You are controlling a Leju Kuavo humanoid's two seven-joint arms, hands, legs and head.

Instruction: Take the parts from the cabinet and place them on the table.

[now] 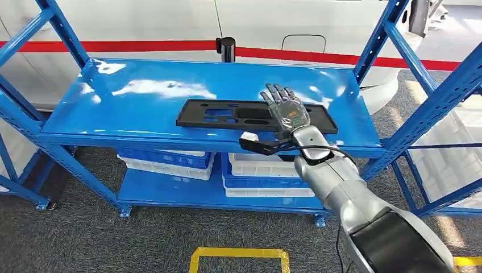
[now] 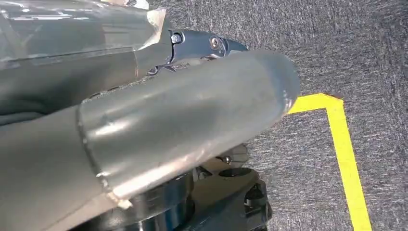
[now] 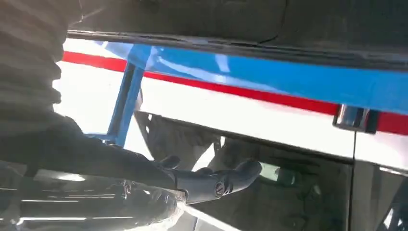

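While the right hand [image 1: 289, 111] lies flat, fingers spread wide and holding nothing, over the right end of one black part [image 1: 227, 116], that part rests on the blue shelf [image 1: 142, 91].

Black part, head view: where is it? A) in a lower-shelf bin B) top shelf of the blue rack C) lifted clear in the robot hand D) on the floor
B: the black part lies flat on the top shelf, with the right robot hand spread over its right end.
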